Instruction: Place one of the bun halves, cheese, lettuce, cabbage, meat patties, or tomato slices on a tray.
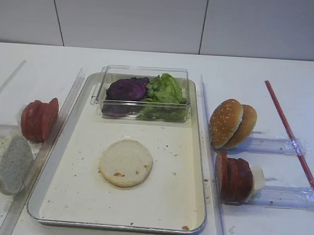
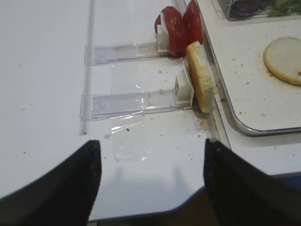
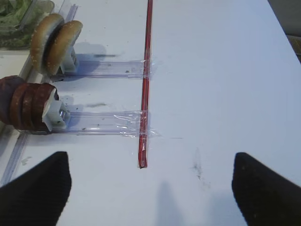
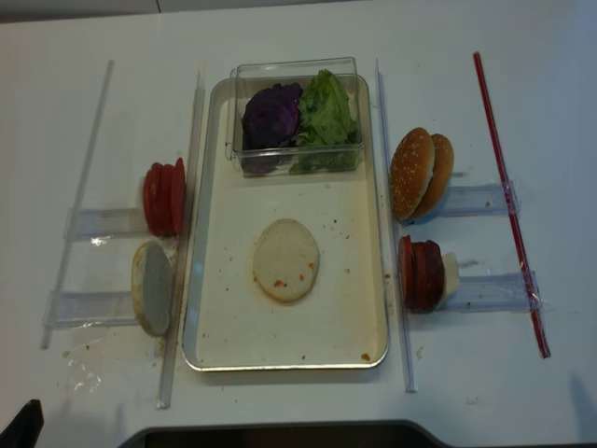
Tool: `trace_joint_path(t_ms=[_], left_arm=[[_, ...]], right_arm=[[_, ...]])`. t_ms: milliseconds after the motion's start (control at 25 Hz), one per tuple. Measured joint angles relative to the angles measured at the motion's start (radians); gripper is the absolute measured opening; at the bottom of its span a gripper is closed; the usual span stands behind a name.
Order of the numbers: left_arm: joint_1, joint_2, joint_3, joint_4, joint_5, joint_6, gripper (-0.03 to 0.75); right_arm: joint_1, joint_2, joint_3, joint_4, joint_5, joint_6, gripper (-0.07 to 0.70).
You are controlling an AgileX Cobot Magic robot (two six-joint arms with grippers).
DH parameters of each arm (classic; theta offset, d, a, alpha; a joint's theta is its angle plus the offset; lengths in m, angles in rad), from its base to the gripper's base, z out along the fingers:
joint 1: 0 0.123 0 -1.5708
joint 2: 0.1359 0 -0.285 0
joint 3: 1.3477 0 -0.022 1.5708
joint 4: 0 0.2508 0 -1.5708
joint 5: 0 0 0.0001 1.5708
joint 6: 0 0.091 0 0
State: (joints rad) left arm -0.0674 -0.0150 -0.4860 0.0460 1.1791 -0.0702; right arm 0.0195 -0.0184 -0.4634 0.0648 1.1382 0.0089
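From above, one bun half [image 1: 126,162] lies flat near the middle of the tray [image 1: 196,152], apart from the clear box [image 1: 143,74] at the far end holding cabbage [image 1: 127,88] and lettuce [image 1: 165,89]. Of the arms, only the left gripper's tip reaches one of these high views. The wrist views show them better: the left gripper [image 2: 150,181] hangs wide open and empty over the table [image 2: 42,70], near another bun half [image 2: 201,76] standing on edge beside the tomato slices [image 2: 181,29]. The right gripper [image 3: 150,188] is also spread, holding nothing, near the meat patties [image 3: 26,107].
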Motion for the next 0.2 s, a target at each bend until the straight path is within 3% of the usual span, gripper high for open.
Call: trace_joint_path(t_ms=[200], left_arm=[[0.0, 0.0, 0.0, 0.0, 0.0, 0.0, 0.428]], right_arm=[[0.0, 0.0, 0.0, 0.0, 0.0, 0.0, 0.692]])
